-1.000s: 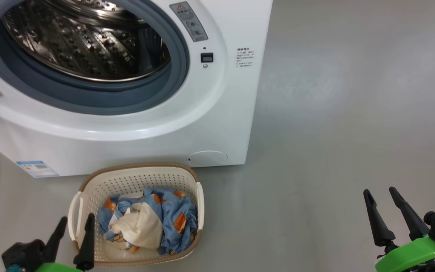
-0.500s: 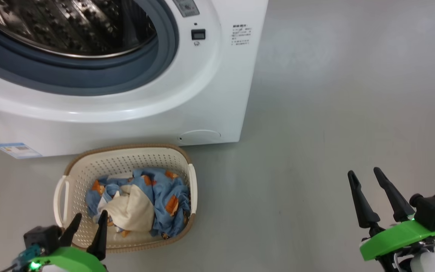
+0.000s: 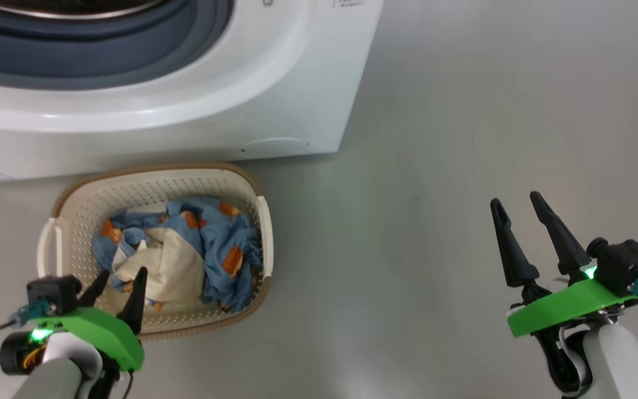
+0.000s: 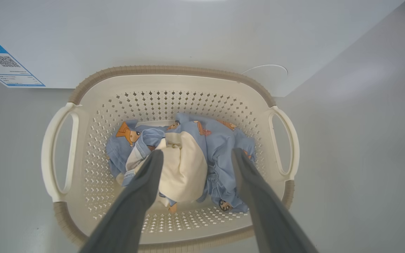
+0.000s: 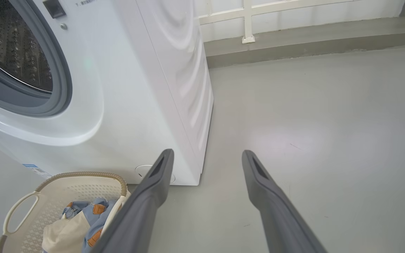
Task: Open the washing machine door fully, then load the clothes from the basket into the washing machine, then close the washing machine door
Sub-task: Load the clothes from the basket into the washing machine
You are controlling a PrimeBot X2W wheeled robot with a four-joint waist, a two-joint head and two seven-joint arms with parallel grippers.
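Head view: high, pitched steeply down at the floor [image 3: 435, 138]. The washing machine [image 3: 274, 72] lower front runs along the top, the basket [image 3: 153, 169] sits lower left.
Left wrist view: close over the basket, looking down into it along its fingers [image 4: 142, 196].
Right wrist view: farther off, facing the machine's front-right corner.
All three share basket and machine base.

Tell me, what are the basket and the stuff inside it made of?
The basket looks like matte cream moulded plastic punched with small holes; its brown rim seems only patterned like weave. The clothes seem soft fabric, perhaps cotton: they crumple and fold.
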